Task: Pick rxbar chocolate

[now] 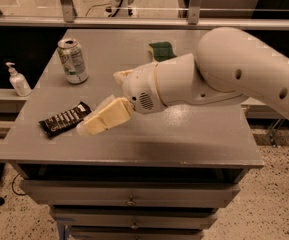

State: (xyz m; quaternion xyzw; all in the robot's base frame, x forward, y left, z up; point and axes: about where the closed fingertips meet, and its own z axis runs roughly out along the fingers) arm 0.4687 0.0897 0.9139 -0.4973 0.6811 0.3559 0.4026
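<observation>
The rxbar chocolate (65, 119) is a flat dark bar with white lettering. It lies at an angle near the front left of the grey table (194, 134). My gripper (91, 122) is cream-coloured and points down and left from the white arm (224, 74). Its tip sits just to the right of the bar's right end, well above the table top. I cannot see any contact between the gripper and the bar. Nothing shows in the gripper.
A green-white soda can (73, 60) stands upright at the back left of the table. A green-and-yellow sponge (162, 50) lies at the back middle, behind the arm. A white pump bottle (18, 80) stands on a ledge left of the table. Drawers (129, 200) sit under the table's front edge.
</observation>
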